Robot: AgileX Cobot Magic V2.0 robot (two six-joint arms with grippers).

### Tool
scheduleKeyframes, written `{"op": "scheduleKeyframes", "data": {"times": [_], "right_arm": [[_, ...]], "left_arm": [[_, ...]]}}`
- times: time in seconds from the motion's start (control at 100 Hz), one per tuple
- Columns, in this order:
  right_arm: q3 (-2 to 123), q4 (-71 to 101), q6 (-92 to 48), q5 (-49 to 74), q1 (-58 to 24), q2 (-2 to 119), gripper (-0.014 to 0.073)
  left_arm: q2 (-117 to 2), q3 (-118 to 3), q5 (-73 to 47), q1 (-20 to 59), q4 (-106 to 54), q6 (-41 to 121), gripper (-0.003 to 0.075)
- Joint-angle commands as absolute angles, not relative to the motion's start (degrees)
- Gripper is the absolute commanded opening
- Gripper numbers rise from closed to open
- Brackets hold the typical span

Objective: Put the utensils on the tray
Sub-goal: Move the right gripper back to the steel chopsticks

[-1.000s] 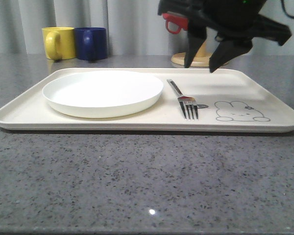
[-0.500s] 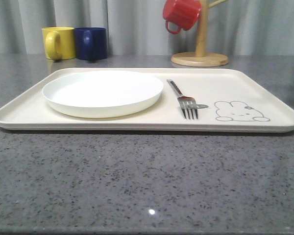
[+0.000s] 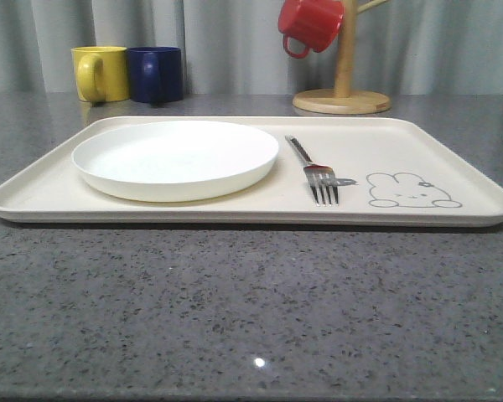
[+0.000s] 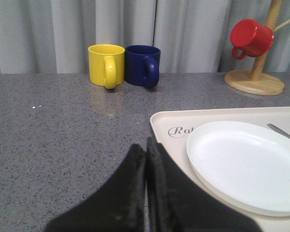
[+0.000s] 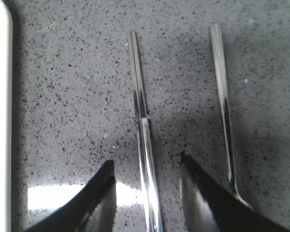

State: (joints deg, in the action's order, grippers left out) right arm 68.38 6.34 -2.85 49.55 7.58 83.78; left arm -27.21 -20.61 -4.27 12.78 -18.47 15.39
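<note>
Gone from above the tray's (image 3: pixel 453 159) far right is the black arm that hung there a second ago; the red mug (image 3: pixel 312 23) on its wooden stand (image 3: pixel 342 99) now stands in plain sight, and nothing on the tray has shifted.

Going left to right: the left gripper (image 4: pixel 146 151) hovers over the grey counter (image 4: pixel 63 125) with its two fingers pressed together, empty. Ahead of it sit the yellow mug (image 4: pixel 106 64) and the blue mug (image 4: pixel 142 65), touching. Just to its right is the tray's corner with its script lettering, and on the tray the white plate (image 4: pixel 246 164). Right of the plate the fork (image 3: pixel 316 172) lies flat on the tray, tines toward the camera, beside the rabbit drawing (image 3: pixel 412 191).

The right gripper (image 5: pixel 147 169) is spread apart low over the counter, off the tray's edge. The chopsticks (image 5: pixel 142 130) lie together between its fingers, not clamped. The spoon (image 5: pixel 224 106) lies parallel, just outside one finger, its bowl hidden behind that finger.
</note>
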Motion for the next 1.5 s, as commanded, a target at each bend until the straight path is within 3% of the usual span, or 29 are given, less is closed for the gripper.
{"op": "scheduleKeyframes", "data": {"times": [0.0, 0.82, 0.94, 1.18, 1.49], "right_arm": [[69.7, 7.4, -4.4, 46.8, 8.0, 83.5, 0.0332], [69.7, 7.7, -4.7, 46.2, 7.9, 93.1, 0.0325], [69.7, 7.9, -4.7, 46.2, 7.9, 93.3, 0.0244], [69.7, 8.8, -4.7, 46.7, 7.9, 93.1, -0.0063], [69.9, 12.5, -4.6, 47.9, 7.7, 88.0, -0.0065]], "left_arm": [[-27.4, -22.3, 0.6, 13.2, -18.7, 15.2, -0.0017], [-27.4, -22.3, 0.6, 13.2, -18.7, 15.2, -0.0017], [-27.4, -22.3, 0.6, 13.2, -18.7, 15.2, -0.0017], [-27.4, -22.3, 0.6, 13.2, -18.7, 15.2, -0.0017], [-27.4, -22.3, 0.6, 13.2, -18.7, 15.2, -0.0017]]}}
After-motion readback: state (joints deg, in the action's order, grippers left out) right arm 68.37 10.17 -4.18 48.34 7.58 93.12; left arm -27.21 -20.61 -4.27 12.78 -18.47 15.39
